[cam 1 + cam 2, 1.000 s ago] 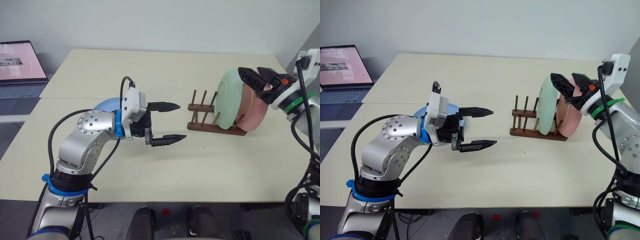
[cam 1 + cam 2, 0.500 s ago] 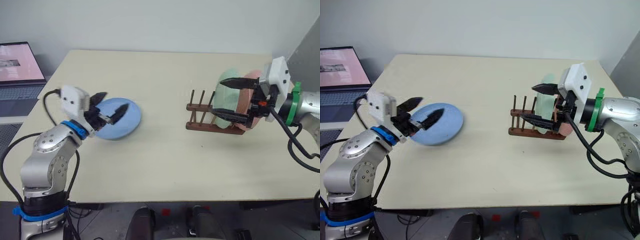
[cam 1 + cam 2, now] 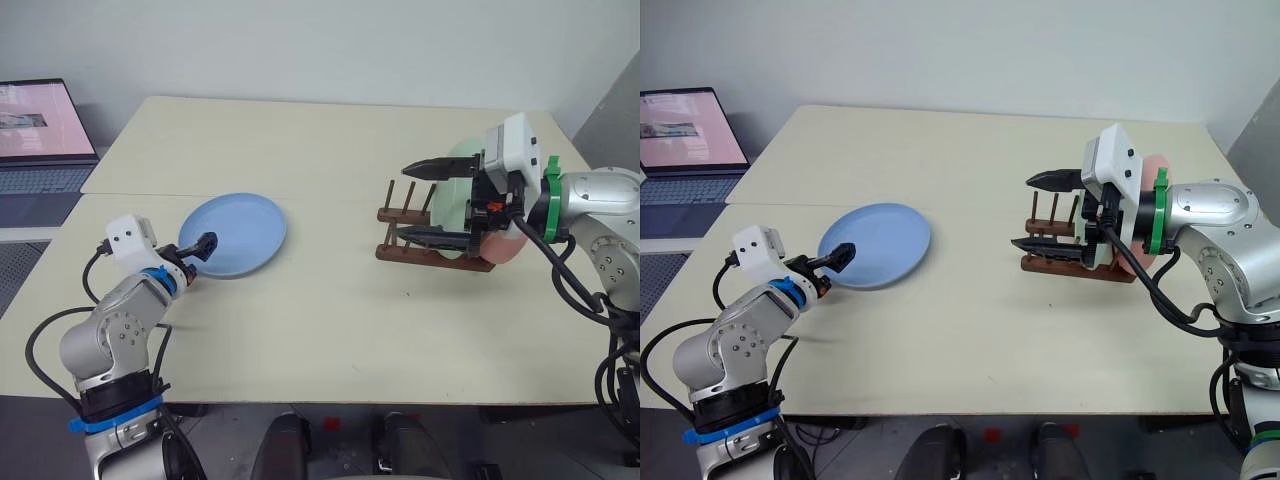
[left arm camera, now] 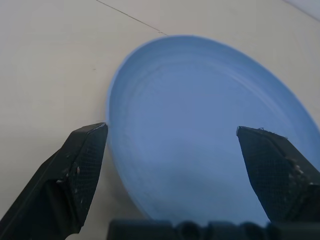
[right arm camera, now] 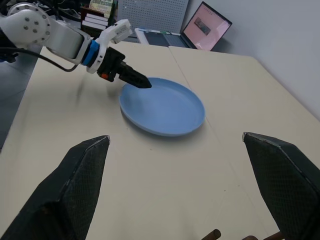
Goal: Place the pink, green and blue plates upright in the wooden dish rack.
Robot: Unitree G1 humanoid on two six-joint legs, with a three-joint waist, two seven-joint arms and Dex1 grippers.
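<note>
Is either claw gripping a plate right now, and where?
No. The left claw is open around the blue plate's near rim; the right claw is open, empty.

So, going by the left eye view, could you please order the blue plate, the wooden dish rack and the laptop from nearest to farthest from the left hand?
1. The blue plate: flat on the table, right at the open left hand.
2. The laptop: off the table's left edge, behind the hand.
3. The wooden dish rack: across the table, on the right, by the right hand.
</note>
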